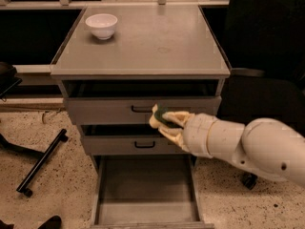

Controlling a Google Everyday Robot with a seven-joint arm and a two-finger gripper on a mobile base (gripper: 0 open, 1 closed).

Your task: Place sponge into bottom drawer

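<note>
We've got the gripper (160,122) clamped on the sponge (164,114), above the open bottom drawer (143,190); released from here, it might bounce out.

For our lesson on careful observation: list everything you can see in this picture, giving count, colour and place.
cabinet: one, grey, centre.
bowl: one, white, back left of the cabinet top.
upper drawers: two, grey with black handles, under the top.
bottom drawer: one, grey, lowest, pulled open.
sponge: one, dark green, held in front of the upper drawers.
chair: one, black, right of the cabinet.
black bar: one, on the floor at left.
arm: one, white, reaching in from the right.
claw: one, pale, shut on the sponge.
</note>
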